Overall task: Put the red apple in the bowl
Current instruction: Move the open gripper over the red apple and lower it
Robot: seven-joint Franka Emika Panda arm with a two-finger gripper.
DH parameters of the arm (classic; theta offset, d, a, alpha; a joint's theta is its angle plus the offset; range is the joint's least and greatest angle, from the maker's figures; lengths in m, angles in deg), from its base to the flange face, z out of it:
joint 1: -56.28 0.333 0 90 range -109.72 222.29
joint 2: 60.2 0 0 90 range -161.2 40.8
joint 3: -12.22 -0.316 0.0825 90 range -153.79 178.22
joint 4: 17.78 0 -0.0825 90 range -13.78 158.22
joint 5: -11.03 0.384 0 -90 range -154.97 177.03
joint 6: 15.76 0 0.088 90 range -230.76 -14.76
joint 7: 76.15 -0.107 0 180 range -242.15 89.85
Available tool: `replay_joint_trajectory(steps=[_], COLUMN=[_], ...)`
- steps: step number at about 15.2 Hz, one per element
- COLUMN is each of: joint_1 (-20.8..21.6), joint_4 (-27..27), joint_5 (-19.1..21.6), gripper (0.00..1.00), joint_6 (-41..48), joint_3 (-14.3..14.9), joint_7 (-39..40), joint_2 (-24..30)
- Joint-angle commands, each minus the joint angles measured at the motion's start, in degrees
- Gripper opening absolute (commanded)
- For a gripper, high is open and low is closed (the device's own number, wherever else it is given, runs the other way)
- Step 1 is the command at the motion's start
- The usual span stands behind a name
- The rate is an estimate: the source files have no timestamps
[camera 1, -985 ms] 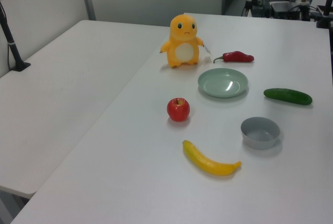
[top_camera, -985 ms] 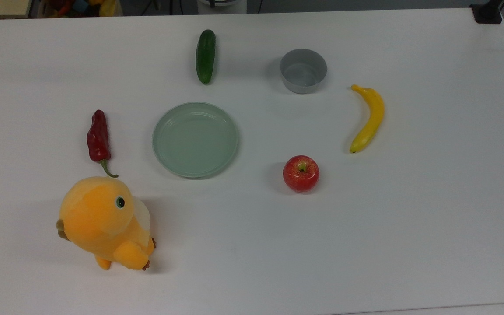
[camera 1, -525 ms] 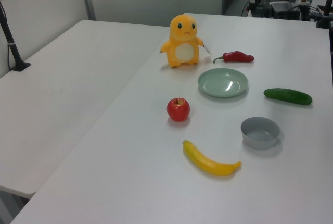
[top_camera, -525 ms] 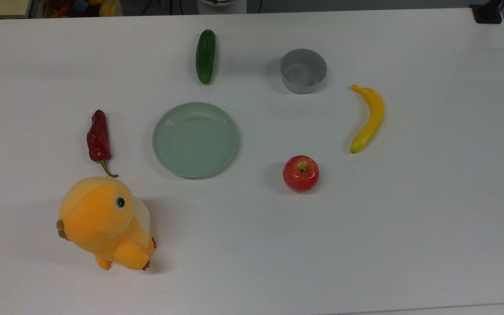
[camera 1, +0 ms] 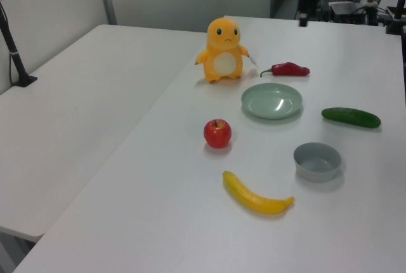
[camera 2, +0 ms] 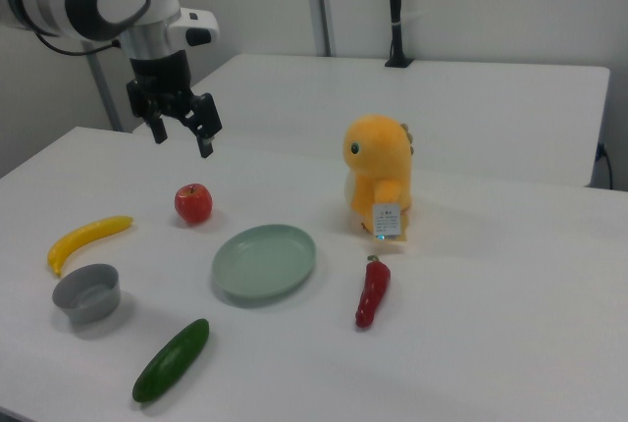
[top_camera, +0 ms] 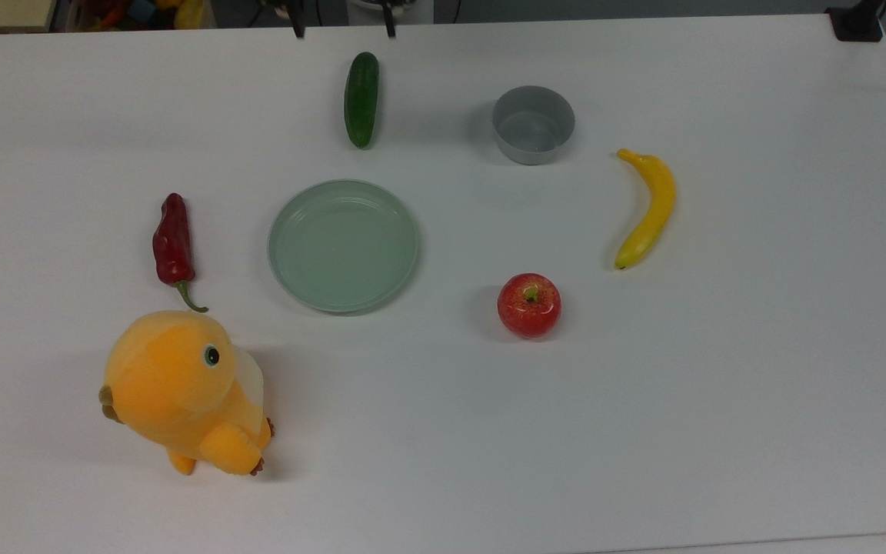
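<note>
The red apple (top_camera: 529,305) (camera 1: 217,133) (camera 2: 193,203) rests on the white table, stem up, with nothing touching it. The small grey bowl (top_camera: 533,125) (camera 1: 317,161) (camera 2: 87,293) stands empty, farther up the top view from the apple, beyond a stretch of bare table. My gripper (camera 2: 182,140) hangs in the air, open and holding nothing, up and slightly to the right view's left of the apple. Its two dark fingertips (top_camera: 298,29) poke in at the top view's upper edge, near the cucumber's far end.
A pale green plate (top_camera: 343,246) lies to the top view's left of the apple. A cucumber (top_camera: 361,98) is left of the bowl and a banana (top_camera: 647,208) right of it. A dark red chili (top_camera: 173,238) and an orange plush toy (top_camera: 181,392) occupy the top view's left side.
The gripper's fingertips have come into the top view at its upper edge. Nothing on the table has moved.
</note>
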Motion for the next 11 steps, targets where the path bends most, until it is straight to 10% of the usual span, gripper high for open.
replay_joint_trajectory(steps=[1,11], joint_1=[1.75,1.92], joint_4=[1.15,0.71], joint_5=[0.53,-0.35], gripper=[1.0,1.0], joint_6=[-13.72,-33.25], joint_3=[-1.91,-9.21], joint_7=[-2.58,-2.58], joint_2=[-4.04,-15.02])
